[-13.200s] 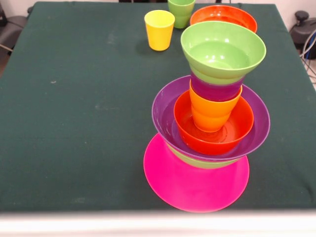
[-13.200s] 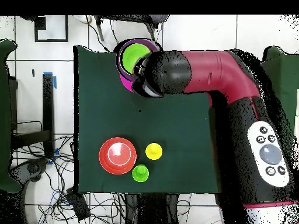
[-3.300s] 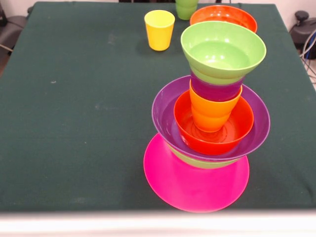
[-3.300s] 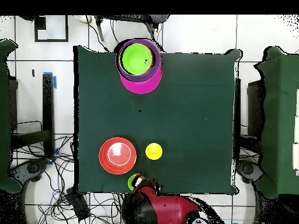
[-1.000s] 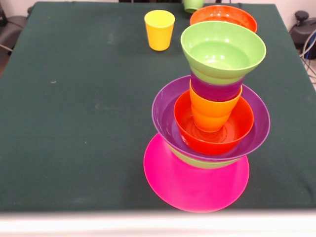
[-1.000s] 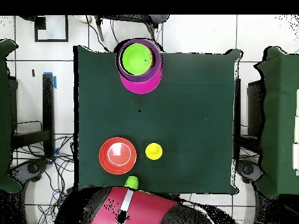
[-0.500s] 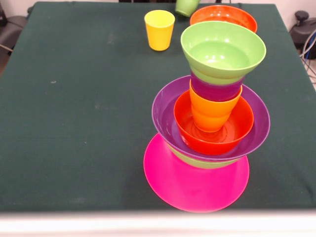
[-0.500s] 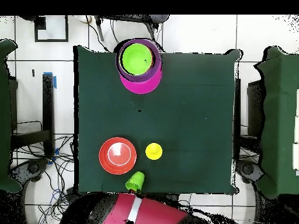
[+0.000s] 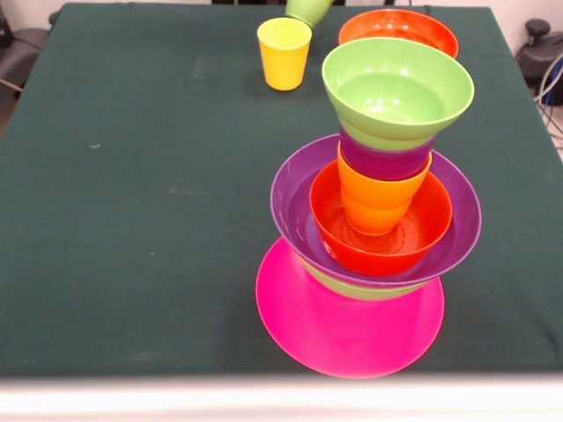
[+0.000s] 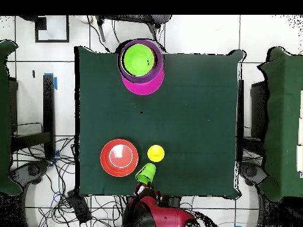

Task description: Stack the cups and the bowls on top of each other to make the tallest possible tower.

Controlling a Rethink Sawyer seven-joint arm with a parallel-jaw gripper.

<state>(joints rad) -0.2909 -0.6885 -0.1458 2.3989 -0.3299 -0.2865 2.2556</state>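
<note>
While you are viewing the table (image 9: 132, 176) from the front, the tower (image 9: 374, 211) is standing near the front edge, right of centre. Its pink plate (image 9: 343, 334) is forming the base; a light green bowl rim is showing just above it, under the wide purple bowl (image 9: 290, 198). An orange-red bowl (image 9: 418, 233) is sitting inside the purple one, holding the orange cup (image 9: 374, 202). The purple cup (image 9: 383, 163) is resting on the orange cup, and the light green bowl (image 9: 396, 92) is crowning the column.

At the far side, the yellow cup (image 9: 284, 53) is standing upright beside the second orange-red bowl (image 9: 398, 28). The light green cup (image 10: 145, 173) is hanging tilted just below them in the overhead view, at the gripper (image 10: 146, 192). The gripper is clamping it.
</note>
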